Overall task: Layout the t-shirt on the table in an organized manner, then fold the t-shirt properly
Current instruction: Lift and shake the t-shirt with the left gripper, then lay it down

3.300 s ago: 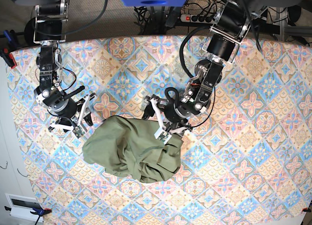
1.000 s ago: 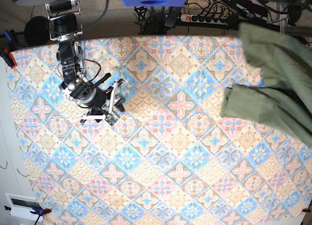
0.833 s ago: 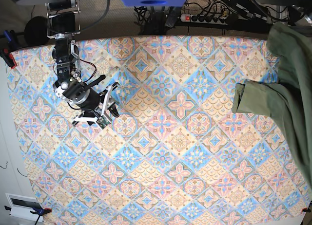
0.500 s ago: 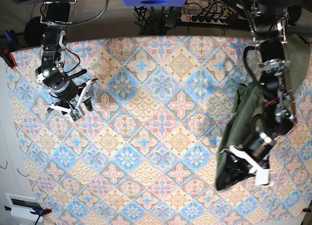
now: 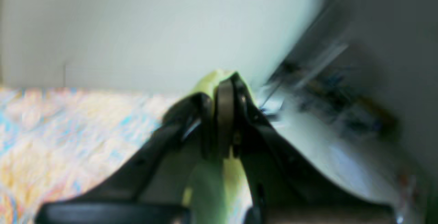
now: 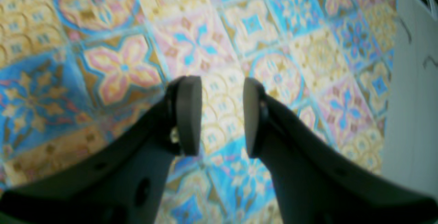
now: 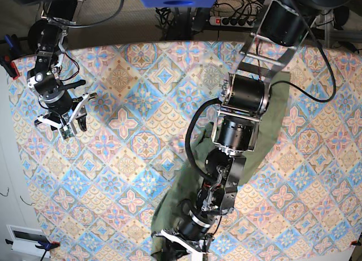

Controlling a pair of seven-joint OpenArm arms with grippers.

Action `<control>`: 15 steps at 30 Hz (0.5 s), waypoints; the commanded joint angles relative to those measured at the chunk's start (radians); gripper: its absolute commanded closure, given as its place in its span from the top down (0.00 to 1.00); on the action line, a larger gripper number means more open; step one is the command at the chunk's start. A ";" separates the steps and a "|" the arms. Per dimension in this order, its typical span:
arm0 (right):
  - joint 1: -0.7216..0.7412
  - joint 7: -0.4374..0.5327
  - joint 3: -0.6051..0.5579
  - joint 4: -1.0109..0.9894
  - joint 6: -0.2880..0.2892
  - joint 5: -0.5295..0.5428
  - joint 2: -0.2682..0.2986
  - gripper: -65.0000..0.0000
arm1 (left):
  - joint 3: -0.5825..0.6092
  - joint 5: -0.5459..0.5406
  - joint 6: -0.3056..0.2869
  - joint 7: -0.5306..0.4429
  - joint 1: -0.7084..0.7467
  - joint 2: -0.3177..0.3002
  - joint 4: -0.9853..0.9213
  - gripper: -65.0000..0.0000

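Fingers (image 5: 224,114) of the left arm pinch the t-shirt (image 7: 189,190) above the counter (image 7: 141,74) — right ones (image 6: 188,114) gape, empty — so a slip could drop it bunched.

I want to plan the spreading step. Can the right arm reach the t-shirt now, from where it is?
Probably not without a long move. The right gripper hangs open near the table's far corner, while the t-shirt trails under the left gripper; bare cloth lies between.
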 commanded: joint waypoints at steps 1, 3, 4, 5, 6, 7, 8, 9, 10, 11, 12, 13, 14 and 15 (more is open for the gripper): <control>-0.007 0.020 -0.001 0.024 0.002 0.014 0.012 0.30 | 0.058 -0.023 0.008 -0.039 -0.035 0.010 -0.014 0.07; -0.038 0.020 -0.017 0.024 0.003 0.014 0.012 0.30 | 0.136 -0.038 0.094 -0.041 -0.012 0.010 -0.022 0.23; -0.042 0.020 -0.040 0.024 0.003 0.014 0.012 0.30 | 0.160 -0.039 0.144 -0.041 0.007 0.010 -0.022 0.33; -0.042 0.020 -0.070 0.024 0.003 0.014 0.012 0.30 | 0.171 -0.041 0.181 -0.039 0.025 0.010 -0.022 0.41; -0.041 0.020 -0.107 0.024 0.003 0.014 0.012 0.30 | 0.176 -0.039 0.200 -0.038 0.040 0.010 -0.021 0.48; -0.039 0.020 -0.141 0.024 0.003 0.014 0.012 0.31 | 0.177 -0.042 0.198 -0.036 0.057 -0.002 -0.008 0.53; -0.039 0.021 -0.175 0.024 0.003 0.014 0.012 0.31 | 0.177 -0.042 0.198 -0.025 0.079 -0.022 0.013 0.57; -0.035 0.024 -0.210 0.025 0.003 0.014 0.012 0.31 | 0.173 -0.042 0.198 -0.002 0.105 -0.047 0.045 0.59; -0.025 0.023 -0.241 0.025 0.003 0.014 0.012 0.31 | 0.170 -0.044 0.198 0.024 0.129 -0.071 0.084 0.60; -0.015 0.021 -0.273 0.025 0.003 0.014 0.012 0.31 | 0.168 -0.046 0.198 0.059 0.157 -0.107 0.137 0.60; -0.008 0.021 -0.307 0.025 0.003 0.014 0.012 0.30 | 0.167 -0.047 0.200 0.097 0.192 -0.147 0.202 0.60; -0.004 0.020 -0.337 0.025 0.003 0.014 0.012 0.30 | 0.156 -0.055 0.200 0.136 0.235 -0.188 0.280 0.60; -0.004 0.020 -0.360 0.025 0.003 0.014 0.010 0.30 | 0.128 -0.073 0.203 0.168 0.278 -0.223 0.358 0.60; -0.004 0.020 -0.376 0.025 0.003 0.014 0.009 0.30 | 0.091 -0.098 0.203 0.206 0.321 -0.263 0.430 0.60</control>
